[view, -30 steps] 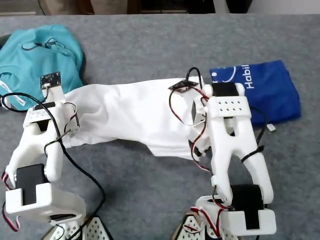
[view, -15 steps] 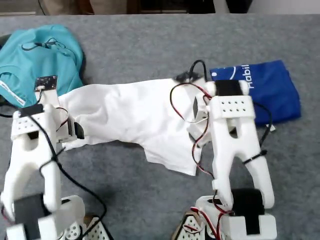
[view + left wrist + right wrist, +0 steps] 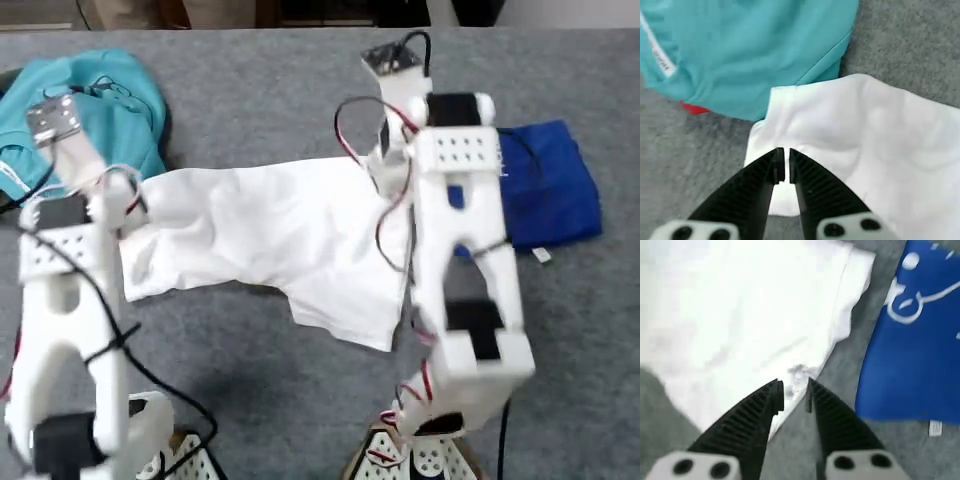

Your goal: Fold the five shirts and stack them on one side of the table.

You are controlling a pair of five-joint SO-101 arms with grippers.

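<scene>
**Shirt position.** The white shirt (image 3: 270, 240) lies spread across the centre of the high view, long axis left to right. One flap runs down toward the lower centre. It is flat on the table (image 3: 300, 90) and no fold has been made in it.

**Tool state.**
- The left gripper (image 3: 783, 167) hangs over the shirt's left end. Its jaws are nearly closed, with only a thin slit between them. No cloth appears to be caught in the slit.
- The right gripper (image 3: 795, 387) hangs over the shirt's right edge, beside the blue shirt (image 3: 910, 340). Its jaws stand a little apart and hold nothing.

**Change.**
- One second ago the left gripper was down on the cloth at one end, the right one held the other end up, and the shirt was drawn out between them.
- Half a second ago the lower flap had dropped farther toward the bottom of the frame.
- Both arms have now risen and moved toward the top of the frame. The shirt has kept the outline it had half a second ago.

**Meaning for the task.** The spreading step appears complete, and the first fold of this shirt appears to be next.

**Surroundings.**
- The blue shirt lies at the right of the high view as a compact rectangle, probably already folded.
- The teal shirt (image 3: 110, 100) lies bunched at the upper left, touching the white shirt's left end. It is not yet folded.
</scene>
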